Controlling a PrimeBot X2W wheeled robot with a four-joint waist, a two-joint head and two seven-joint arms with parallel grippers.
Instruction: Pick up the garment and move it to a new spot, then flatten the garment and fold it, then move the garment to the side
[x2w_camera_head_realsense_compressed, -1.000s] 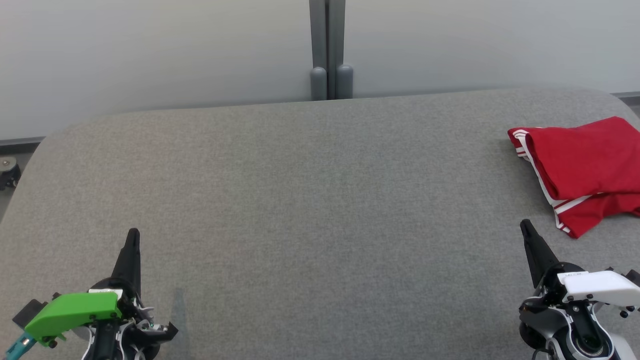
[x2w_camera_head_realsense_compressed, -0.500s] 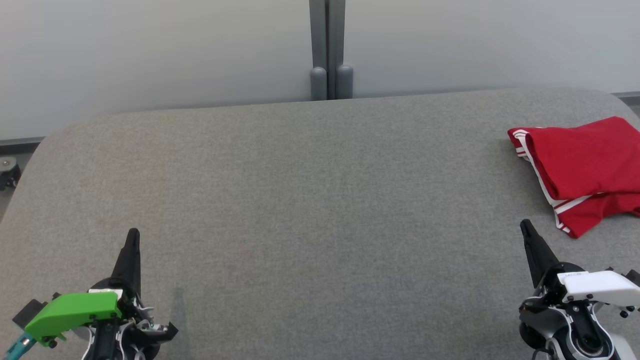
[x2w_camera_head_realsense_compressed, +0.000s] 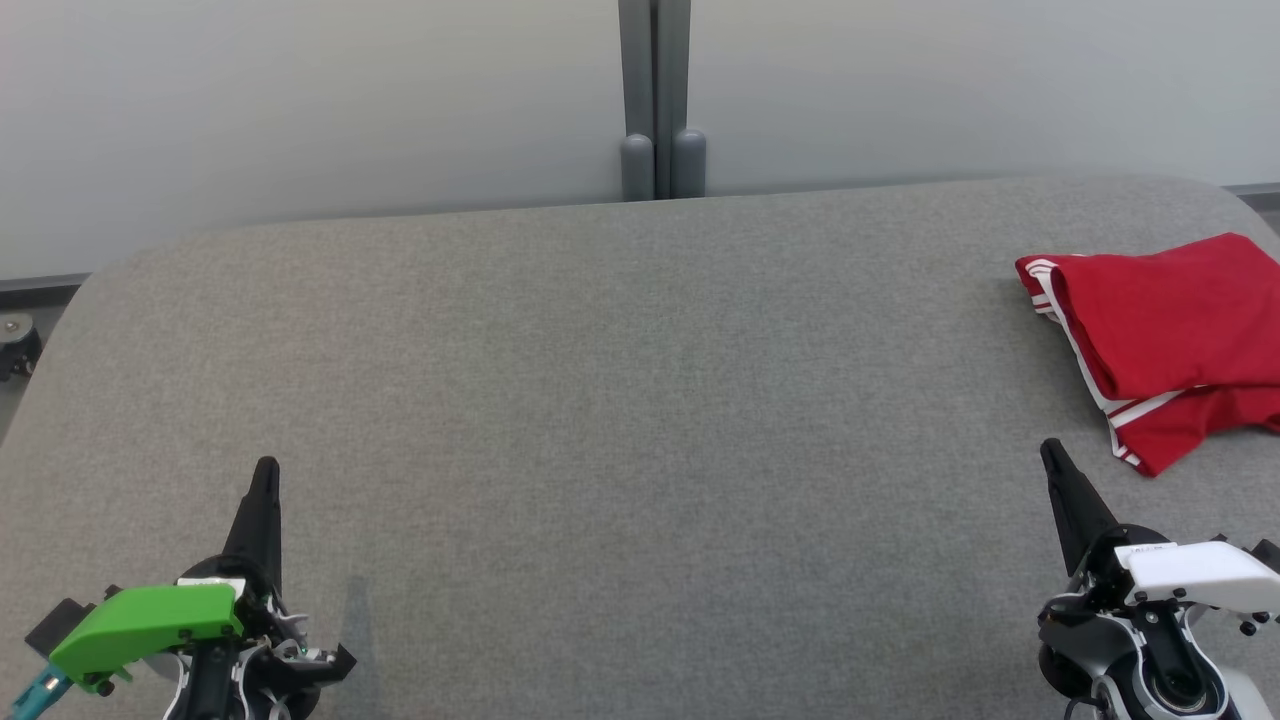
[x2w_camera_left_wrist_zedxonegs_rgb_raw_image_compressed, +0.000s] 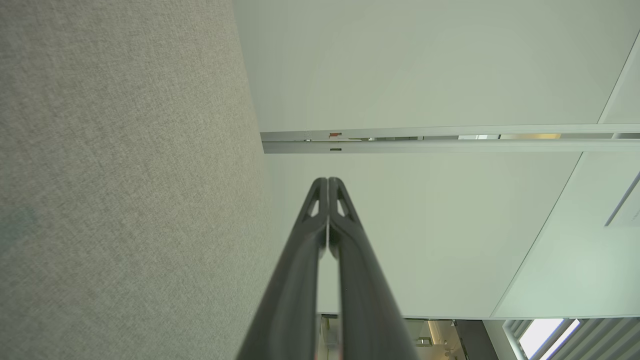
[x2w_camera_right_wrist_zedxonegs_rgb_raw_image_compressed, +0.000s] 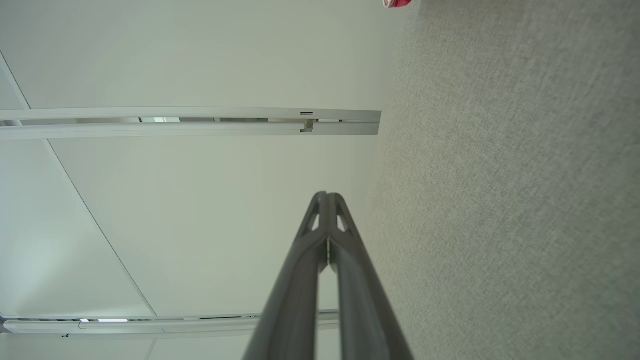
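Lying at the right edge of the head view, a little above the middle, the red garment (x2w_camera_head_realsense_compressed: 1170, 340) is folded into a loose, compact pile on the grey fabric surface (x2w_camera_head_realsense_compressed: 640, 400). White stripes run along its left and lower hems, and the frame edge cuts off its right part. Nothing touches it.

At the lower left of this view the left gripper (x2w_camera_head_realsense_compressed: 266, 470) points up the frame, with a green cover (x2w_camera_head_realsense_compressed: 145, 620) on its wrist. At the lower right the right gripper (x2w_camera_head_realsense_compressed: 1050, 452) also points up, leaning slightly to the left, with a white cover (x2w_camera_head_realsense_compressed: 1200, 570) on its wrist. Its tip is near the lower left corner of the garment but apart from it.

In the left wrist view, the two dark fingers (x2w_camera_left_wrist_zedxonegs_rgb_raw_image_compressed: 300, 280) are pressed together at their tips, and nothing is between them. The right wrist view shows the same: this gripper's jaws are closed tip to tip and empty. A small piece of the red cloth is visible at the top edge of that view, far from the tips.

Behind the surface, in the upper part of the head view, stands a pale wall (x2w_camera_head_realsense_compressed: 300, 100) with a grey post (x2w_camera_head_realsense_compressed: 655, 100) at the centre. A small wheel (x2w_camera_head_realsense_compressed: 15, 345) is at the left edge of the frame.
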